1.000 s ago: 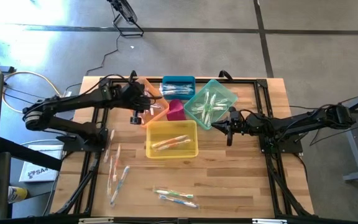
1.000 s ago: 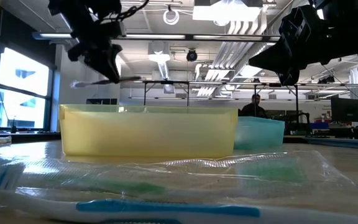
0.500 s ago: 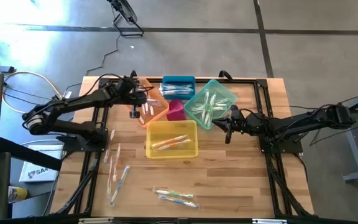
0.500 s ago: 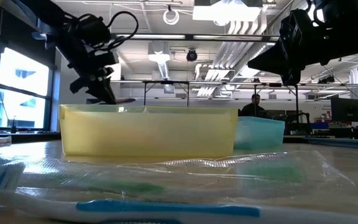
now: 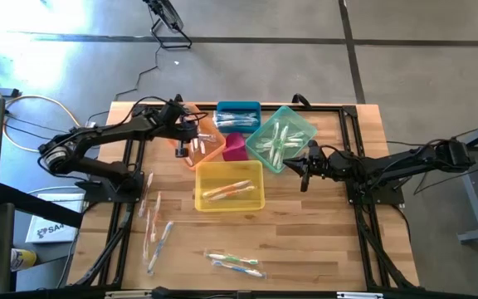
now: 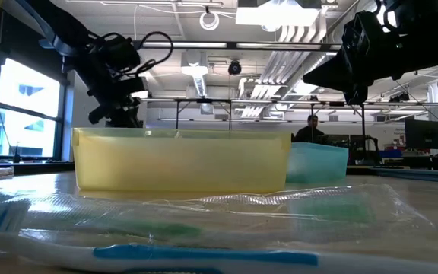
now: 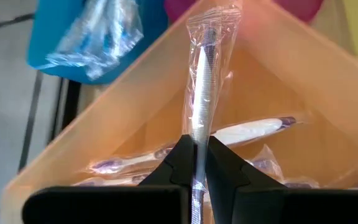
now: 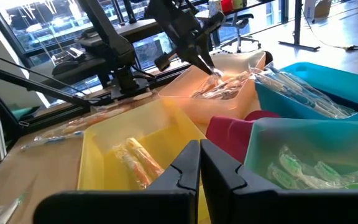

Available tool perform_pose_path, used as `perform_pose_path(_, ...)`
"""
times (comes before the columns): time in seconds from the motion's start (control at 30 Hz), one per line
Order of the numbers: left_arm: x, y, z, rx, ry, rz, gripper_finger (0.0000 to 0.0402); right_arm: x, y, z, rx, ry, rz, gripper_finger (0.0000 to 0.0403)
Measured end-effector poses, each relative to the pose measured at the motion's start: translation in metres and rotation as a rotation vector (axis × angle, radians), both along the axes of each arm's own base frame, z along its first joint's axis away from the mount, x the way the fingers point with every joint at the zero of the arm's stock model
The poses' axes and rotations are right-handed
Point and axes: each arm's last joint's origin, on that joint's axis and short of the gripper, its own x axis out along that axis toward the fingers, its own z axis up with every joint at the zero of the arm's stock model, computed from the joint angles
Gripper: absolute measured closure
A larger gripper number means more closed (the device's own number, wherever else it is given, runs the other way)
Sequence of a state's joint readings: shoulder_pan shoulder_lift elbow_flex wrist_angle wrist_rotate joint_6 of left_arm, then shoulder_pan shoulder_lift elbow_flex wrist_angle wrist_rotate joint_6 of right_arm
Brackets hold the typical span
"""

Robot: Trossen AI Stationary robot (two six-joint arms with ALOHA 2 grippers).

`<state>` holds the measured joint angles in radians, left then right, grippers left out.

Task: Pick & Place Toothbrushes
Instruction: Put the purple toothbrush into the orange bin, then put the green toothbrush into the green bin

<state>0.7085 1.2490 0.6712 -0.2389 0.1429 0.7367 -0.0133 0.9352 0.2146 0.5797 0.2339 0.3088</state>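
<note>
Dipping into the orange bin at upper centre, the left pincer clamps a wrapped toothbrush above other wrapped toothbrushes; right pincer pressed together.

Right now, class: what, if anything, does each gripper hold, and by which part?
The left gripper pinches a wrapped toothbrush near its middle, over the orange bin. The right gripper is shut and holds nothing.

Orange bin, blue, teal, yellow; magenta one, seemingly.
</note>
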Motion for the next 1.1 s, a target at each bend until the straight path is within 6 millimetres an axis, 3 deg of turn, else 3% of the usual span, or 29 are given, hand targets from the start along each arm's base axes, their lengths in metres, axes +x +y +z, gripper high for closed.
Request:
perform_pose_path(0.33, 0.009, 0.007, -0.017, -0.032, 0.023, 0.012, 0.0383, 0.0, 0.0, 0.0, 0.0, 0.0, 0.0, 0.0398)
perform_pose_path(0.8, 0.01, 0.008, -0.019, -0.065, 0.01, 0.051, 0.0275, 0.0, 0.0, 0.0, 0.0, 0.001, 0.001, 0.0398)
perform_pose_path(1.1, 0.01, 0.008, -0.019, -0.195, -0.056, 0.208, 0.029, 0.0, 0.0, 0.0, -0.001, 0.001, 0.001, 0.0398)
